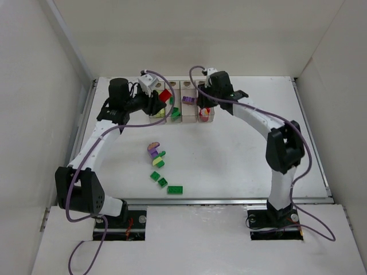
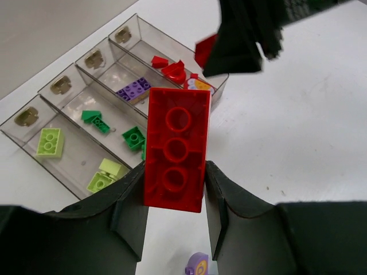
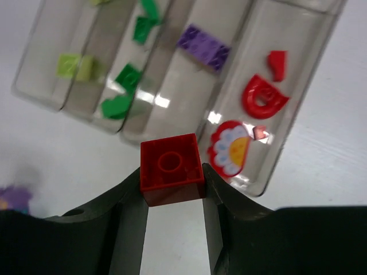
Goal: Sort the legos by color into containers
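White table (image 1: 241, 154), white walls all round, and both arms reach to the far end where four clear boxes (image 1: 189, 114) sit joined in a row. The left pincer (image 2: 175, 186) is closed to the width of a long red brick (image 2: 175, 146), pinching it by its long sides with the hollow underside facing the wrist camera. The right pincer (image 3: 172, 184) grips a small red brick (image 3: 172, 167) the same way, one underside tube showing.

The step in hand looks like delivery twice over: two reds carried, both bound for one place. The red box (image 3: 298, 57) lies just ahead and to the right of the right pincer's tips, with red pieces already in it. Purple, dark green and yellow-green sit in the boxes to its left. From the left pincer that same box is the farthest of the row, beyond the brick's far end, and the right pincer hangs close by it, rather in the way.

Next, I reckon, the right one needs a small shift forward and rightward until its brick is over the opening. Then it should part its fingers and clear off before the left crosses the other three boxes. Behind both pincers, toward the bases, loose bricks (image 1: 160, 169) wait on the table.
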Robot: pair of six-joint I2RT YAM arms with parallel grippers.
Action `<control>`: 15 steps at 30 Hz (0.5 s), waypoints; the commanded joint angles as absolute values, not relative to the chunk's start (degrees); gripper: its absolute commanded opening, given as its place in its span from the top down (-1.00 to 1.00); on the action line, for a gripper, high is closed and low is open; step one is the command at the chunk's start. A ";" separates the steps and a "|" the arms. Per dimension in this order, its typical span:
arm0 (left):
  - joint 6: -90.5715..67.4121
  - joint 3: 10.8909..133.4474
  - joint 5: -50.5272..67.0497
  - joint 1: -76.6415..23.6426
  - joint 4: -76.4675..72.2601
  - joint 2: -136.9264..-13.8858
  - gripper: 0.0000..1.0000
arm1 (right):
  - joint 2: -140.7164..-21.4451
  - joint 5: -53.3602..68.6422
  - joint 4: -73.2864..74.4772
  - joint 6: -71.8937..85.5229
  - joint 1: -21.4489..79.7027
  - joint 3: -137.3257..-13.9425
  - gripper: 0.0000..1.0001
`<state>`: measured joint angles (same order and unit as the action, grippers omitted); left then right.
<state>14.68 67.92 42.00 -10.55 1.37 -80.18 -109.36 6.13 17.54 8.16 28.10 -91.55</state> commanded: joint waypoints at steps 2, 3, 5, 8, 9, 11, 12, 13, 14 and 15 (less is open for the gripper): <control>14.67 67.68 38.14 -11.60 -2.37 -80.41 1.00 | -119.95 -7.20 23.02 13.00 25.49 -106.06 0.95; 14.68 67.68 38.14 -11.60 -2.37 -80.42 1.00 | -121.62 -8.69 23.03 13.01 25.49 -107.91 0.92; 15.38 67.68 38.14 -12.12 -2.37 -82.17 1.00 | -126.01 -9.92 24.34 13.01 25.49 -112.75 0.88; 15.38 68.99 37.62 -12.13 -2.37 -84.71 1.00 | -129.45 -11.34 25.22 13.62 25.49 -117.05 0.81; 15.38 69.69 37.62 -12.13 -2.37 -85.25 1.00 | -129.46 -11.34 24.53 13.62 25.49 -117.07 0.72; 15.38 70.40 37.10 -12.66 -2.90 -86.83 1.00 | -129.99 -10.11 23.12 13.62 25.49 -117.60 0.30; 15.38 70.92 37.09 -12.66 -2.90 -86.84 1.00 | -129.99 -9.50 22.59 13.62 25.49 -117.60 0.19; 16.08 71.71 37.09 -13.18 -2.90 -87.79 1.00 | -129.99 -9.49 22.59 13.62 25.49 -117.60 0.02; 16.69 71.72 37.09 -13.18 -2.90 -88.32 1.00 | -129.99 -9.49 22.59 13.62 25.49 -118.21 -0.32; 16.70 72.59 37.09 -13.71 -2.90 -89.37 1.00 | -129.99 -9.49 22.59 13.62 25.49 -118.21 -0.44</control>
<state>15.57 68.53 37.04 -12.78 -0.58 -89.10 -131.33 -8.64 24.23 13.15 25.06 -113.91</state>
